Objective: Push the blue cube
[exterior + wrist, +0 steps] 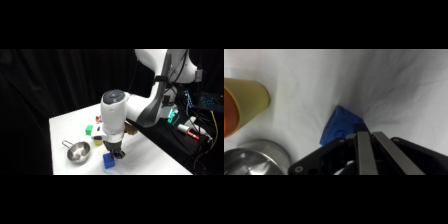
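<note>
**Tool low at the blue cube, near the front edge of the table**

From my remote station I see the tool (114, 151) low over the table (65, 125), coming down from the thick white wrist of the arm. In the wrist view the black linkage rises from the bottom edge, and the two flat grey metal fingers (365, 152) lie side by side, pressed together with no gap that I can see between them; they hold nothing.

The blue cube (340, 126) is directly in front of the fingertips in the wrist view. It is a small solid block with plain matte faces and sharp corners, and one corner points away from the tool. If the tips really touch it, I cannot tell. In the side view the cube (109, 161) sits just below and a little to the left of the tool, near the front edge of the table.

The table surface is white and creased, with soft shadows around the tool.

To the left of the cube in the side view is a round steel bowl (78, 152), shiny, with a small handle. Behind it lies a green block (89, 130). In the wrist view a pale yellow cylinder-like thing (246, 100) with an orange part lies at the left edge.
</note>
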